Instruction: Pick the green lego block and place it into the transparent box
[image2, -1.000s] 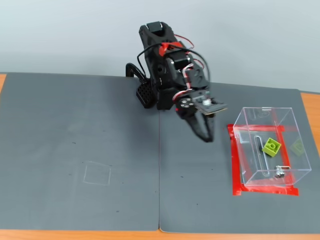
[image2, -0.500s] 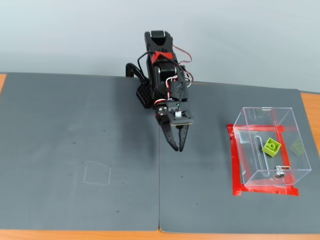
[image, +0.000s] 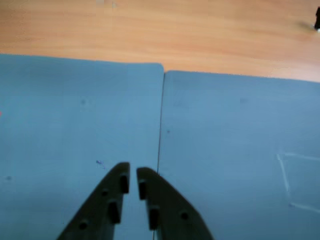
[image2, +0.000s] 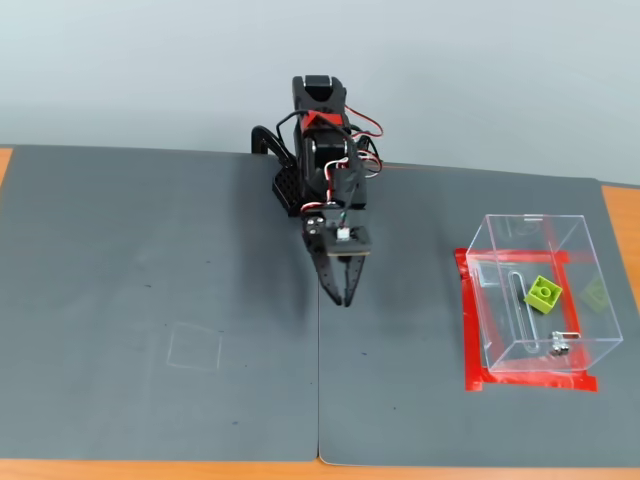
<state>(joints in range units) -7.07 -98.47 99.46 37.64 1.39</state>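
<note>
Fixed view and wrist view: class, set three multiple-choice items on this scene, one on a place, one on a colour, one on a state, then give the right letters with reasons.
1. Where is the green lego block?
A. Inside the transparent box
B. On the chalk square
C. Between the gripper's fingers

2. What colour is the tape around the foot of the box?
A. Blue
B. Red
C. Yellow

3. What is the state of the gripper?
A. Clamped on the block
B. Spread wide open
C. Nearly shut and empty

Answers:
1. A, the fixed view shows the block within the clear walls.
2. B, red strips frame the box's base on the grey mat.
3. C, the wrist view shows only a narrow gap between the fingertips, with nothing in it.
</note>
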